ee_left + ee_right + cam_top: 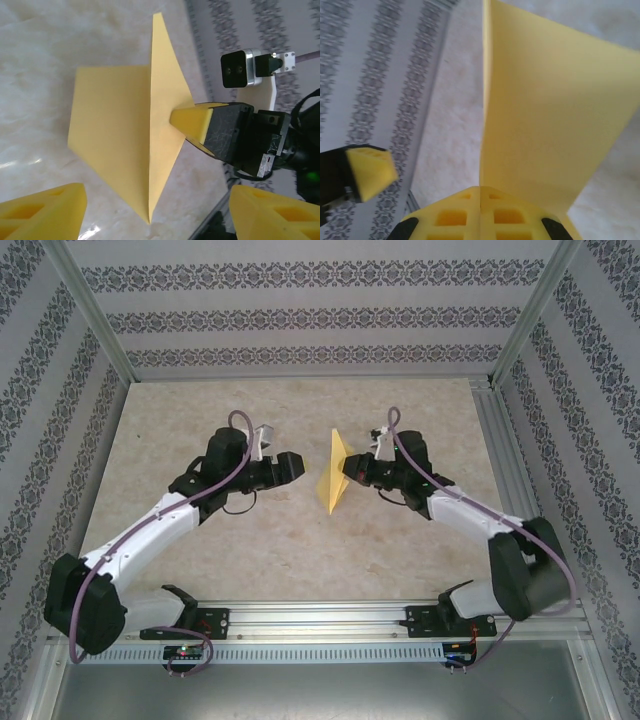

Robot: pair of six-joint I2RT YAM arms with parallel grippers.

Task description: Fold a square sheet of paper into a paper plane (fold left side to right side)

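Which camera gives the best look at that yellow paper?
The left wrist view: the paper shows whole, centre crease included, with the right gripper pinching one edge. The top view shows the paper small between the arms. The right wrist view shows one close-up flap.

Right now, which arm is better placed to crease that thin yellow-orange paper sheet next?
Left, probably: the left gripper is open and free; the right gripper is shut on the yellow-orange paper sheet.

Matt paper sheet (pixel 110 130), glossy tbl (pixel 40 50)
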